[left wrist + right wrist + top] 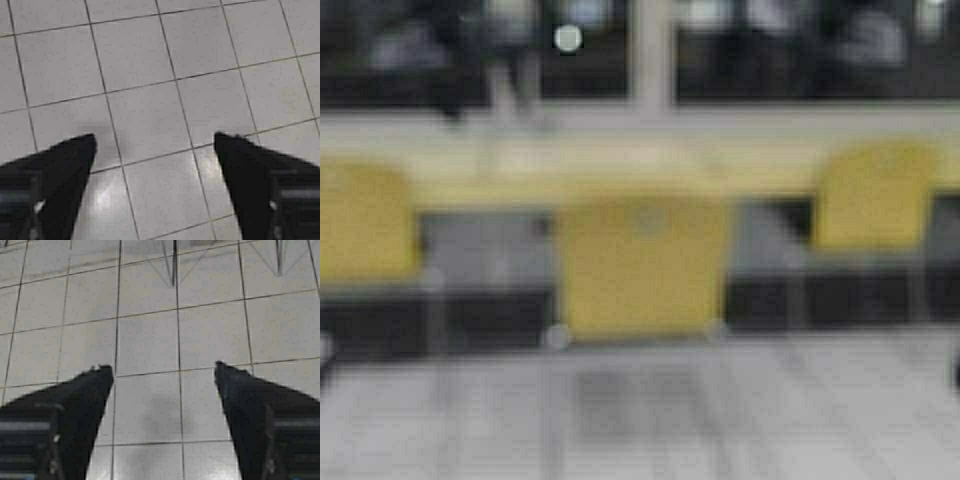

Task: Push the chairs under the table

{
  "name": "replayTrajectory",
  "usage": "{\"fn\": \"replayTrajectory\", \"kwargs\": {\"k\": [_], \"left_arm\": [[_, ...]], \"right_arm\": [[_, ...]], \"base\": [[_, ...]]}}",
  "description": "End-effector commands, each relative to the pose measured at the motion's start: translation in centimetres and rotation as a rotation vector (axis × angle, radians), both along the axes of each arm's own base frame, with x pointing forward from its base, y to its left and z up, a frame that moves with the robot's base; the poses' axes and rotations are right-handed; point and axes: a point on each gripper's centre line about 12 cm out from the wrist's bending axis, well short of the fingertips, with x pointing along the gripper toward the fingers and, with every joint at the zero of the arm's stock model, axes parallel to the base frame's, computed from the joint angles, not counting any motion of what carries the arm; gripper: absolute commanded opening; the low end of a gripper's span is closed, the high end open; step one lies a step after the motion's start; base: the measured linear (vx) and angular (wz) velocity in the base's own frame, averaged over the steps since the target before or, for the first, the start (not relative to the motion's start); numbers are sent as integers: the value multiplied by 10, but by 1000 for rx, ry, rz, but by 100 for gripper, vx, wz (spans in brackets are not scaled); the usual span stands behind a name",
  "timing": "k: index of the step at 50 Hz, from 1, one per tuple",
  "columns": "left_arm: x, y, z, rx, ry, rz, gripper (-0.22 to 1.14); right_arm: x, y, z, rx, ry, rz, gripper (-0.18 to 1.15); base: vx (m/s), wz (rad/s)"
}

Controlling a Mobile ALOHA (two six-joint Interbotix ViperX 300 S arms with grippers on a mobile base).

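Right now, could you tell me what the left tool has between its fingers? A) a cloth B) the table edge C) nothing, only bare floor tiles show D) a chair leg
C: in the left wrist view the left tool is open, its two dark fingers spread apart, with only pale floor tiles between them.

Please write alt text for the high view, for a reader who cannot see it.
Three mustard-yellow chairs face a long table with a pale top: the middle chair appears nearest the camera, the left chair and the right chair are farther along. Pale tiled floor fills the foreground.
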Motion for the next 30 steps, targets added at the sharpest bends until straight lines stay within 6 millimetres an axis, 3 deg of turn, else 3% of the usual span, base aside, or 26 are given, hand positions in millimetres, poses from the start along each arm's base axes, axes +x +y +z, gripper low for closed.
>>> {"fn": "replayTrajectory", "kwargs": {"k": [1,30], "left_arm": [[4,-1,18,-16,-48,1,101],[3,-1,19,-26,-46,5,101]], "right_arm": [[5,2,10,12,-31,-2,95],[5,1,10,26,-23,-15,95]], "base": [[5,-7],[13,-6]]}}
